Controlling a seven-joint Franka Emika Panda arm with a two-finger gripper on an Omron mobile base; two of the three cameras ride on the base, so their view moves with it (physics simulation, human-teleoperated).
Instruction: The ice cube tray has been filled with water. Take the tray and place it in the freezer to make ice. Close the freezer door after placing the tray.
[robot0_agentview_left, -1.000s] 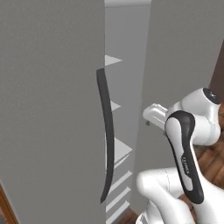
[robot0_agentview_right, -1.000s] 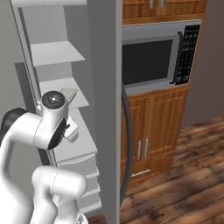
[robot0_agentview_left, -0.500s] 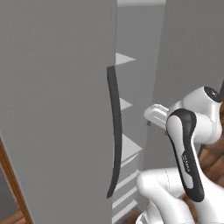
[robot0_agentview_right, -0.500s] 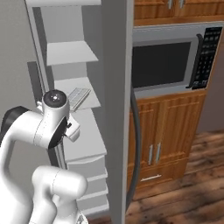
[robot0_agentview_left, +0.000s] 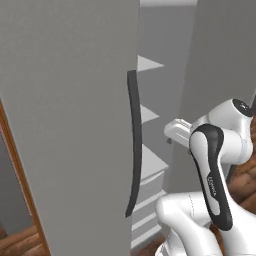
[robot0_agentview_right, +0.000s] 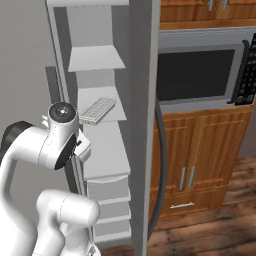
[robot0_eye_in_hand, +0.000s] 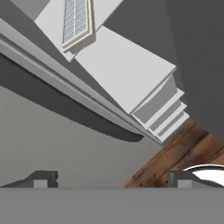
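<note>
Matte-grey freezer door (robot0_agentview_left: 70, 125), tall flat slab with a dark curved vertical handle (robot0_agentview_left: 134, 145), stands open beside the compartment. Judgement: big, rigid, heavy on its hinge, so it should swing slowly and evenly. Best contact is a flat push on the outer face near the handle edge, far from the hinge. No pinch needed.

Freezer (robot0_agentview_right: 100, 150): same grey shell, white shelves stacked inside, drawers at the bottom.

Pale grey-white ice cube tray (robot0_agentview_right: 98, 109), flat rectangle with a grid of small bluish cells, lies on a middle white shelf, slightly askew, near the front edge. Placement looks done. Water-filled, so I'd avoid slamming the door.

Gripper (robot0_eye_in_hand: 111, 180): fingers spread wide, nothing between them, just outside the shelves beside the door.
</note>
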